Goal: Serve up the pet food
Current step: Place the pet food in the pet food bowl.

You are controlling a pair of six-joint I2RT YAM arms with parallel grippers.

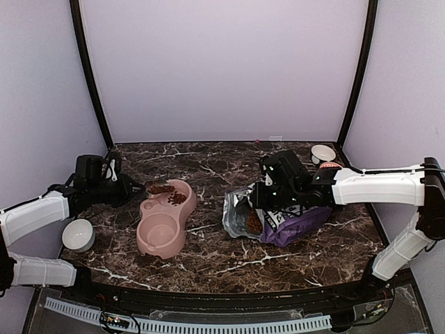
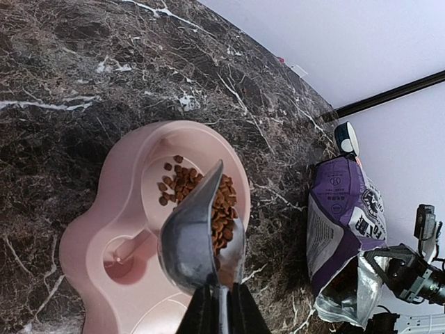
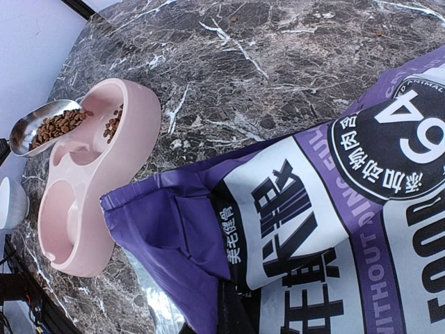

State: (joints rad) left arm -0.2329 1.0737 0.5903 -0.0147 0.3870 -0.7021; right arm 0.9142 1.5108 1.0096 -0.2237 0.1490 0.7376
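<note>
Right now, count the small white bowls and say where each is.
2. One white bowl at the table's left edge, near the pink double bowl; the other in the back right corner. The bag might hide more.

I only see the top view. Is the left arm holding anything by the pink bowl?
Observer: Yes, a metal scoop, loaded with kibble and gripped by its handle.
Operator: Where is its mouth?
Observer: At the rim of the bowl's kibble compartment.
Operator: And the right fingers?
Observer: Shut on a purple fold of the bag.
</note>
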